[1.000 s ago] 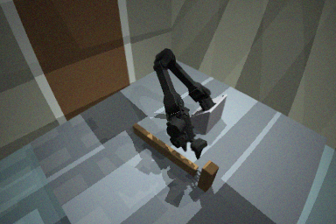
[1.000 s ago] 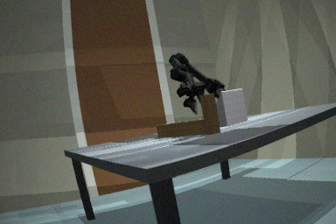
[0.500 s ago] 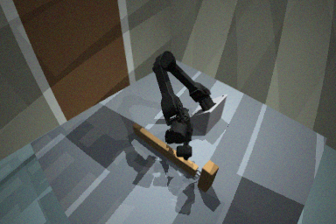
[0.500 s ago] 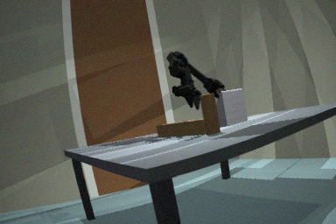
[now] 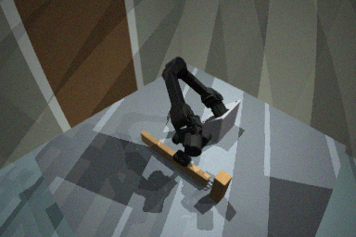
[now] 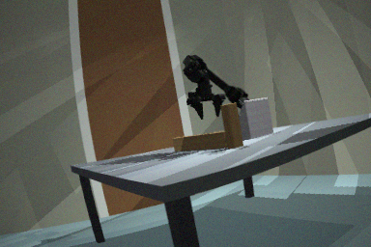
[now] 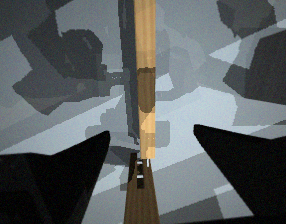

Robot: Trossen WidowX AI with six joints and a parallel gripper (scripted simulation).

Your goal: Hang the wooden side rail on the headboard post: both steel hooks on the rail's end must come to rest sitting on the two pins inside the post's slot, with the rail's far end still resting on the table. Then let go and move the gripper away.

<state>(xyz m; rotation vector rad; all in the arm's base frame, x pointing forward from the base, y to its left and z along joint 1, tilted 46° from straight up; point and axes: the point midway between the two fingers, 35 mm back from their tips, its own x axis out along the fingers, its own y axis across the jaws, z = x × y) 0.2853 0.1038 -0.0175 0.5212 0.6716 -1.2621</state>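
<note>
The wooden rail [image 5: 158,145] [image 6: 198,142] [image 7: 145,45] lies low along the table, its near end beside the upright wooden post [image 5: 222,184] [image 6: 233,125] [image 7: 141,209]. Small steel hooks [image 5: 208,185] show at the rail's end, facing the post with a narrow gap between rail and post. Pale metal bits [image 7: 140,176] show in the post's dark slot in the wrist view; whether any hook sits on a pin cannot be told. My gripper [image 6: 210,115] [image 7: 152,131] is open and empty, pointing down above the rail, one finger to each side of it in the wrist view.
A pale grey upright block [image 5: 226,125] [image 6: 259,119] stands behind the post, close to the arm's base. The table [image 5: 297,155] [image 6: 193,177] carries strong patches of shadow and light. A brown door [image 5: 81,31] [image 6: 126,66] is in the wall beyond.
</note>
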